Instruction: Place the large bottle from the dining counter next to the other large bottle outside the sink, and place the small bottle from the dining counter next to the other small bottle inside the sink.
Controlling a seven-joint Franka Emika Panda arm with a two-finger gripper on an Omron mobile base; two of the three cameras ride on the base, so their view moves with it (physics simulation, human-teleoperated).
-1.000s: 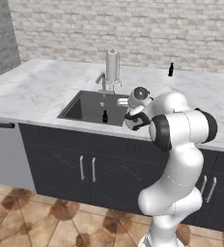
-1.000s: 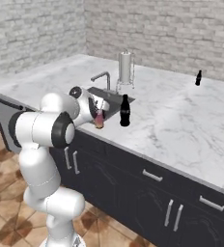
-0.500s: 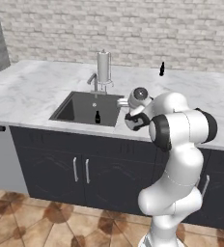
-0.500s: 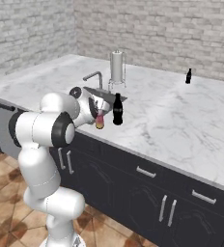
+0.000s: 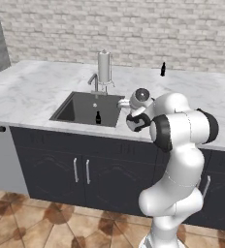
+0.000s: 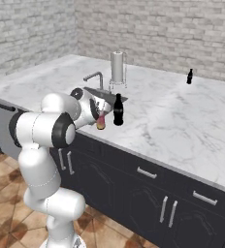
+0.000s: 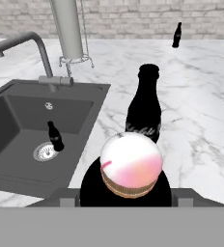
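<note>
Two tall bottles sit close together by the right rim of the dark rectangular sink basin (image 5: 80, 109). One, the pink-to-orange gradient bottle (image 6: 101, 120), is carried by the two-finger gripper (image 6: 99, 116) at the front edge of the white, grey-veined marble counter (image 6: 182, 121). In the right base view its pale, orange-yellow end hangs downward and slightly outward, so its long axis runs steeply down from the hand. In the hand view that axis points almost straight away from the camera: only the rounded pink-and-white upper end shows, end-on, with a dark disc behind it.

The fingers themselves show on either side of the bottle, standing about its width apart; the bottle hanging off the hand, clear of the counter, shows the grip is closed on it.

Just beyond it, the all-dark tall bottle with a narrow neck (image 7: 144, 108) stands upright on the marble beside the sink, near but apart from the held one.

Inside the basin a small dark bottle (image 7: 55, 136) stands upright next to the drain. Another small dark bottle (image 6: 189, 76) stands far back on the counter, and a grey upright cylinder on a wire stand (image 5: 104, 67) rises behind the grey metal faucet (image 5: 93, 82).
</note>
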